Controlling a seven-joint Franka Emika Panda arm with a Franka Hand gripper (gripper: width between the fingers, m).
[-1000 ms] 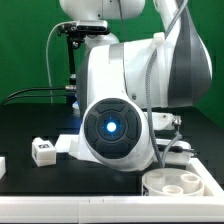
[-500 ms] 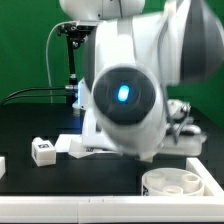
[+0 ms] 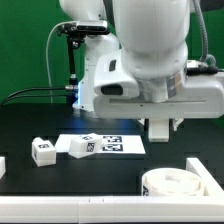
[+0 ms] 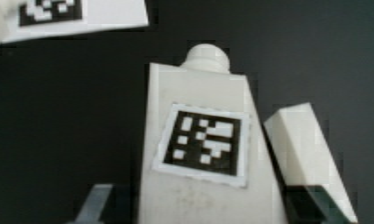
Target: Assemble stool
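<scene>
Stool seat (image 3: 180,183) lies on the bench (image 3: 30,120) at the exterior view's lower right, well apart from the marker board (image 3: 112,146). One loose leg (image 3: 76,147) lies at the end of that board, with a smaller tagged part (image 3: 42,152) near it. In the wrist view you see the claw (image 4: 210,205) with one finger (image 4: 102,203) on each side of a tagged leg (image 4: 205,130), whose round peg end points away from the wrist. The fingers press on it and hold it. Another white piece (image 4: 310,140) is on the table, well below this leg. I judge that the step in hand is to take this leg to the seat. Please confirm first that the grip is firm and centred, so that the leg does not turn between the fingers. It is already lifted clear of the table, so carry it to the seat, then bring the peg upright over the seat before you lower it slowly.
</scene>
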